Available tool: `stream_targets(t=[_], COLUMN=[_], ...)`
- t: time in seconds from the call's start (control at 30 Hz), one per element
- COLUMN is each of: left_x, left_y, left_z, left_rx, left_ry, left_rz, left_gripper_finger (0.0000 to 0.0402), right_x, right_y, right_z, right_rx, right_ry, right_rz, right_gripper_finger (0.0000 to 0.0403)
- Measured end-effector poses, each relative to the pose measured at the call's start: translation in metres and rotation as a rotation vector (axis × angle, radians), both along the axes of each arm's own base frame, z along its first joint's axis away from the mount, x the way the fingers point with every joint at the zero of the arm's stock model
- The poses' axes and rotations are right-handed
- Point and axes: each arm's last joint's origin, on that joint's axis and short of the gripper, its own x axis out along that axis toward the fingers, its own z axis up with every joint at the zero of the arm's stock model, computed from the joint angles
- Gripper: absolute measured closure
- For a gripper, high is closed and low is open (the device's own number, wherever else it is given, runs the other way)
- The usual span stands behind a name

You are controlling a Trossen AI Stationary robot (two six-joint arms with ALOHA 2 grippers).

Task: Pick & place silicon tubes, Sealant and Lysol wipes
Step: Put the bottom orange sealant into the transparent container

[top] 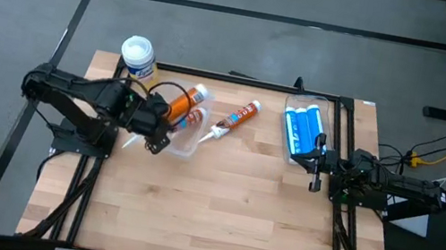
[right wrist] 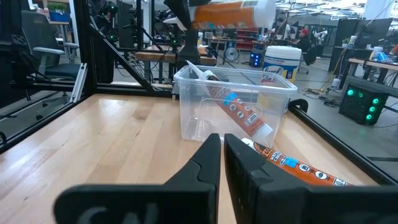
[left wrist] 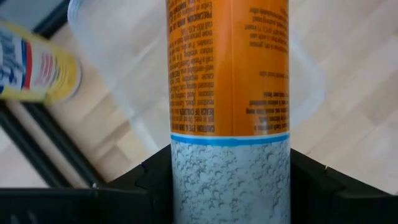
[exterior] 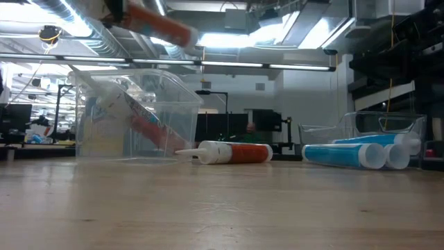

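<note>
My left gripper (top: 162,122) is shut on an orange tube (top: 184,103) and carries it in the air over a clear bin (top: 188,146). Another tube (right wrist: 239,112) leans inside that bin, nozzle up. A third orange tube (top: 237,120) lies on its side on the table to the bin's right. The yellow Lysol wipes canister (top: 137,58) stands upright by the far left corner, behind the bin. My right gripper (top: 318,166) waits shut at the table's right side, touching nothing. My left gripper pinches the orange tube between its two fingers (left wrist: 146,183) at the grey speckled band (left wrist: 230,180) near one end. The fingers slant down from the table's left. The tube sticks out past them, tilted, lifted clear above the bin (exterior: 156,24).
Three blue tubes (top: 302,131) lie side by side in a clear tray (top: 291,107) at the far right, just beyond my right gripper. Black frame rails run along the table's left and right edges. Bare wood (top: 218,206) fills the near half.
</note>
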Motion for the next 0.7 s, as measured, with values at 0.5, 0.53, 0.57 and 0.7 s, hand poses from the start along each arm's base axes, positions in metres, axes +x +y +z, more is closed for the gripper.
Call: stream_targets(t=[0.5,0.53,0.57,0.7], left_x=[-0.0047,-0.0047,-0.0047,-0.0048], left_y=[0.0107,0.0106,0.0105,0.0092], left_z=[-0.0009,-0.0011,-0.0012,-0.0015], left_rx=[-0.171,-0.19,-0.213,-0.316], left_ry=[0.061,0.064,0.068,0.087], left_rz=[0.055,0.054,0.051,0.027], left_gripper_finger=[0.0195,0.0195,0.0195,0.0195], right_x=[0.0,0.0,0.0,0.0], right_y=[0.0,0.0,0.0,0.0], right_z=[0.0,0.0,0.0,0.0], right_rx=[0.0,0.0,0.0,0.0], right_ry=[0.0,0.0,0.0,0.0], right_rz=[0.0,0.0,0.0,0.0], right_gripper_finger=[0.0378,0.0378,0.0378,0.0378])
